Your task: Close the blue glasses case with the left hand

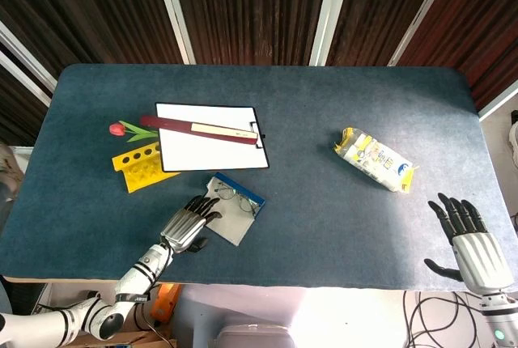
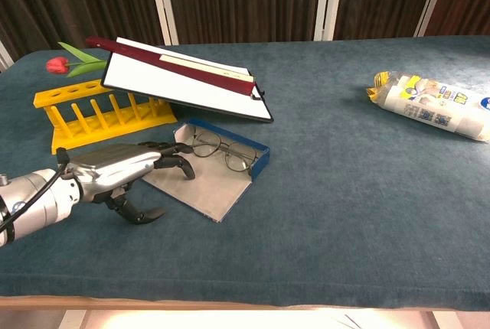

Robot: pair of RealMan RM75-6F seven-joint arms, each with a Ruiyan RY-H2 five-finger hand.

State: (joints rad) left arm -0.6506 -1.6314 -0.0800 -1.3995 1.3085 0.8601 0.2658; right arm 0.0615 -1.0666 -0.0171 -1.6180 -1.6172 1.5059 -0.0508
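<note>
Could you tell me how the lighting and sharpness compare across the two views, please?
Head view: the bottom edge below the table is blown out white; the left hand and right hand are sharp. Chest view: even, soft light, a faint shadow under the left hand, and slight glare on the snack packet.

The left hand [image 2: 122, 170] lies over the near left part of the open blue glasses case [image 2: 222, 162], covering some of the grey lid, and whether the fingertips [image 2: 184, 167] press the lid or hover over it cannot be told. The right hand [image 1: 473, 243] shows only in the head view (its wrist runs off the bottom edge). The clipboard [image 2: 187, 84] hides the back of the yellow rack [image 2: 92, 115]. The snack packet [image 2: 436, 105] is cut by the chest view's right edge, its print too small to read.
</note>
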